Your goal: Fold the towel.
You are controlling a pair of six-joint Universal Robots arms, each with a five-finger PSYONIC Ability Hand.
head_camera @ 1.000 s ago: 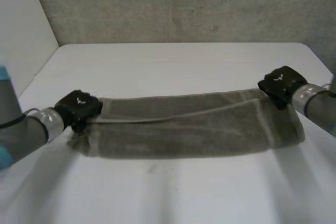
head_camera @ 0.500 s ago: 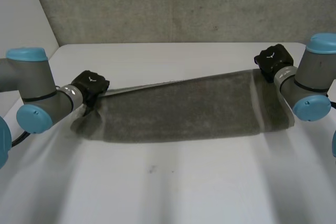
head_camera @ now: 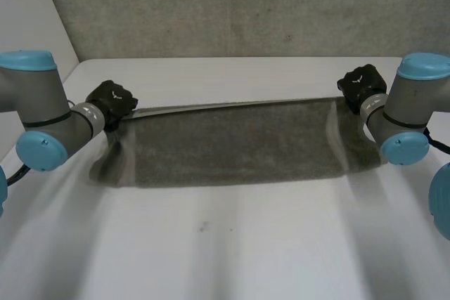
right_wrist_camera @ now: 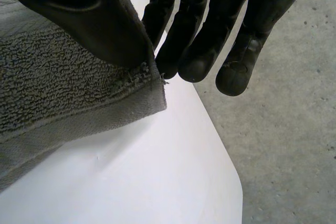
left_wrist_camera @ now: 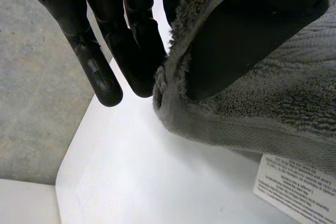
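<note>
A white table (head_camera: 232, 258) is backed by a grey speckled wall (head_camera: 232, 5). A small dark mark (head_camera: 203, 227) is seen on the table.

Your left hand (head_camera: 111, 100) is out wide on its side and your right hand (head_camera: 361, 86) is well apart on the other, with both arms coming in from the sides and forearms angled away from you. Each hand's got curled fingers (left_wrist_camera: 131, 40) pinching a towel (head_camera: 232, 142) corner against its thumb (left_wrist_camera: 236, 35).
</note>
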